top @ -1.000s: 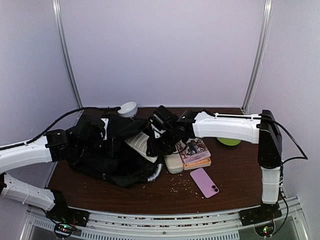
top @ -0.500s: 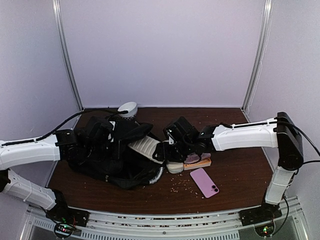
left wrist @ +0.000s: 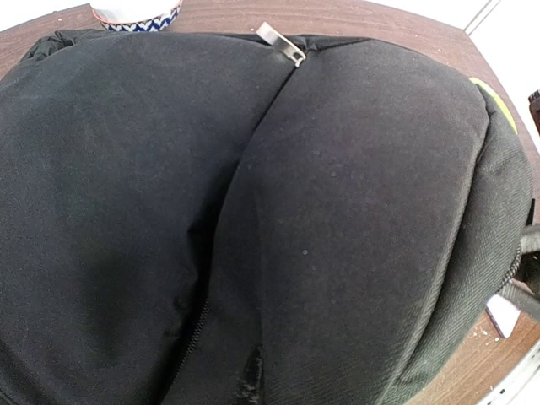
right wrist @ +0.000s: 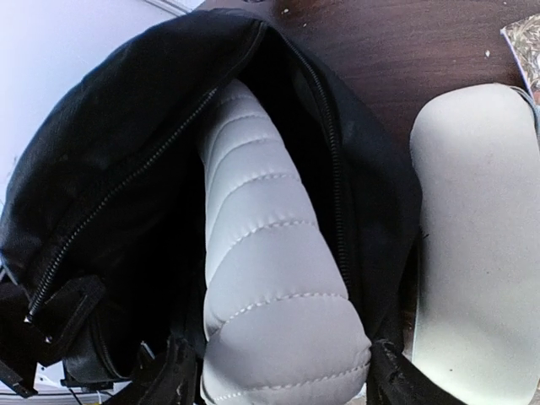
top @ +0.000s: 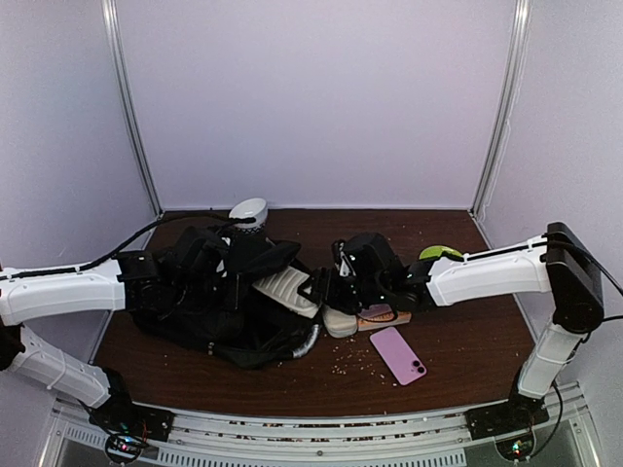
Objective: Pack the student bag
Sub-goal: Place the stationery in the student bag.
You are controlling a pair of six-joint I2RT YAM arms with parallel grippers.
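The right hand (right wrist: 283, 384) squeezes a white puffy stitched pouch (right wrist: 270, 253), half inside the big black cloth backpack (right wrist: 110, 169). Next it likely needs pushing deeper.

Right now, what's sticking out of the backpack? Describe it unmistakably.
Find the black backpack left of centre. A white pouch pokes from its open zip, between the right fingers. Its stitched ribs distinguish it from the smooth white case alongside.

pink phone (top: 397, 354), book (top: 385, 317), beige case (top: 338, 322), green plate (top: 440, 253), white cup (top: 249, 210)
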